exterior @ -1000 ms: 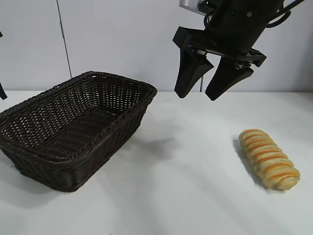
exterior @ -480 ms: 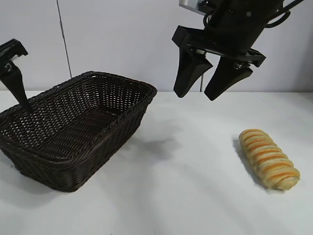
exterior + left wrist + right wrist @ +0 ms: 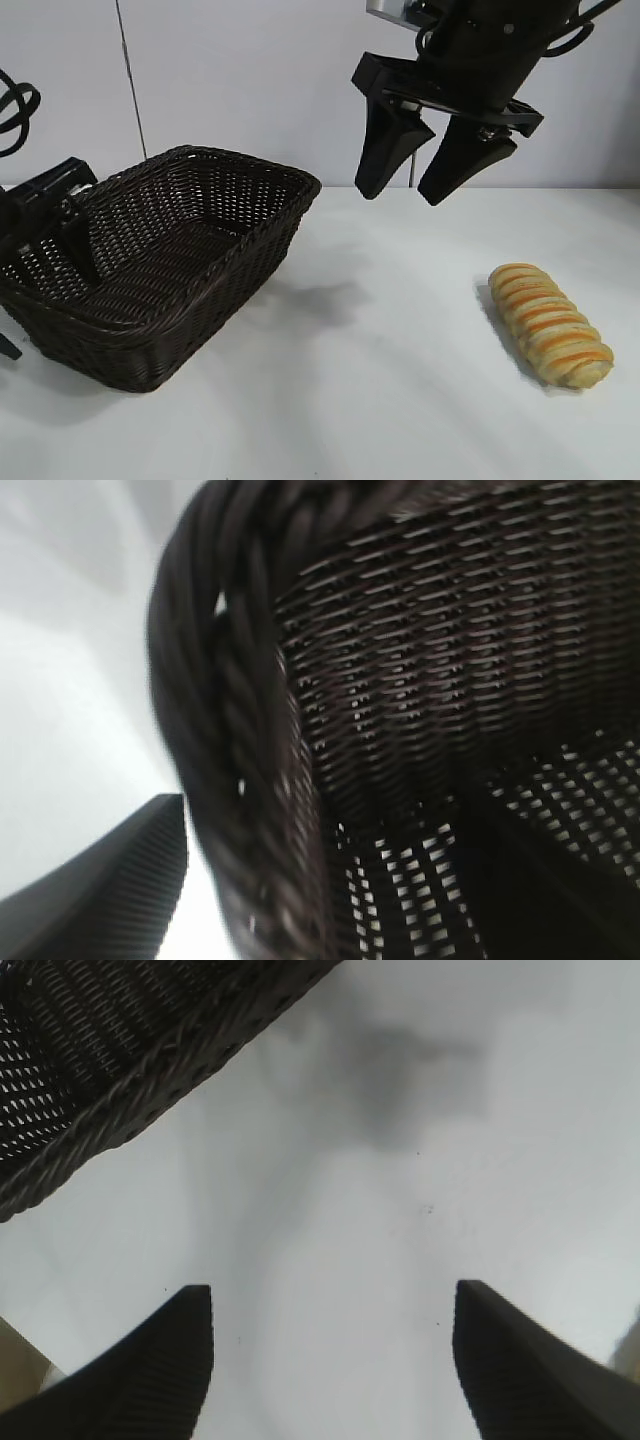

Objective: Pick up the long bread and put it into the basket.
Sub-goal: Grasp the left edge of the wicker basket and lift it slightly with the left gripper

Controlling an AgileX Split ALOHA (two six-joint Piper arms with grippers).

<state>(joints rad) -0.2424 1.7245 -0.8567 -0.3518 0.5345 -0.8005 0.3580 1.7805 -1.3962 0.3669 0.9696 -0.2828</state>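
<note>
Long bread [image 3: 550, 325]: laid flat on the white counter [image 3: 400, 400], toward the right side of the exterior view, well apart from the basket; untouched by either claw, so the pick-up is judged not yet begun.
Bread surface: golden-tan with cross ridges and orange stripes; its length runs diagonally, a placing judged to suit a grip across the narrow width.
Right claw [image 3: 432, 180]: held in the air above the counter, between basket and bread, pointed downward; fingers spread wide with nothing between them. It is set short of the loaf, so a reach toward the bread is judged to be needed first.
Basket [image 3: 250, 175]: dark brown woven wicker, rectangular, flaring sides, thick braided rim; stood on the counter at the left, its interior seen empty and ready to receive the loaf.
Left claw [image 3: 45, 225]: placed at the basket's left end, astride the braided rim [image 3: 230, 730], one finger [image 3: 110, 890] outside the wall; whether the rim is gripped cannot be told. Bracing of the basket is the judged purpose.
Writing, brands, labels: none legible on any item.
</note>
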